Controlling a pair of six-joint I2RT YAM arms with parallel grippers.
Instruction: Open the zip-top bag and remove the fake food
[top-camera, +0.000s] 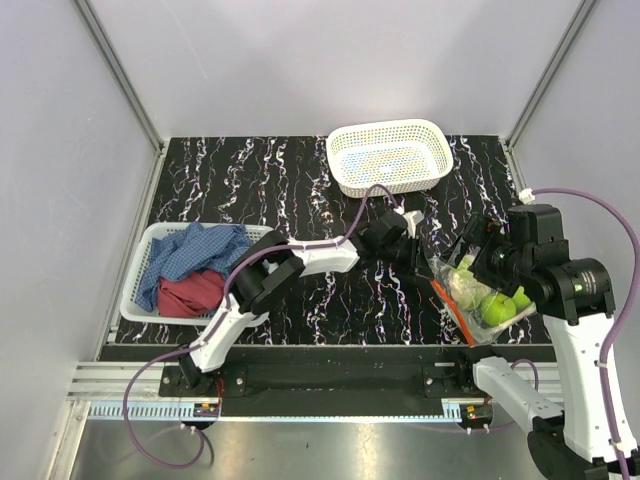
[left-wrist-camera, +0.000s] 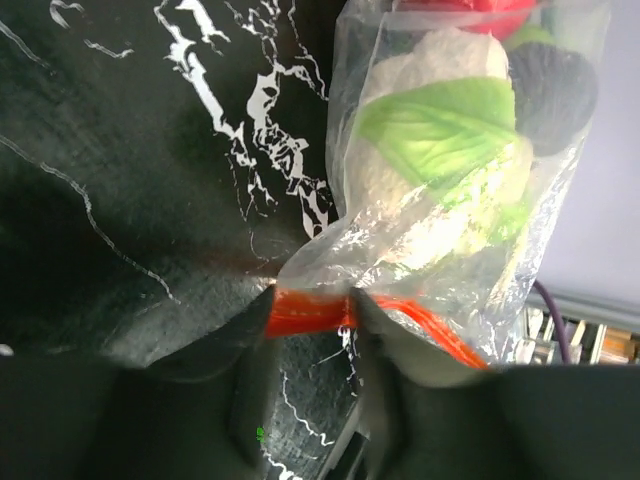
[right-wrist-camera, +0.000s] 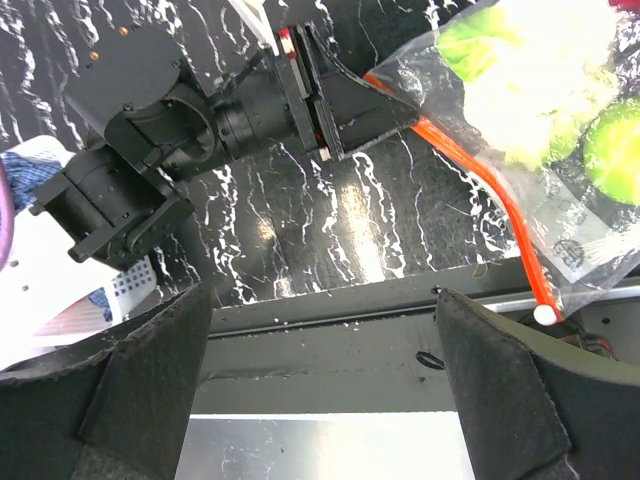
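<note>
From high behind the bases, looks down on the whole table (top-camera: 220, 180). From the left wrist, close on the zip-top bag (left-wrist-camera: 440, 170) at 4 o'clock. From the right wrist, faces 9 o'clock, sharing its zip strip (right-wrist-camera: 440, 132).

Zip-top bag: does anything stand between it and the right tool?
Nothing visible does. In the right wrist view, only table surface shows between the open right tool and the zip-top bag. The left tool is closing on the orange zip strip at the bag's far corner, beside that path, not across it.
</note>
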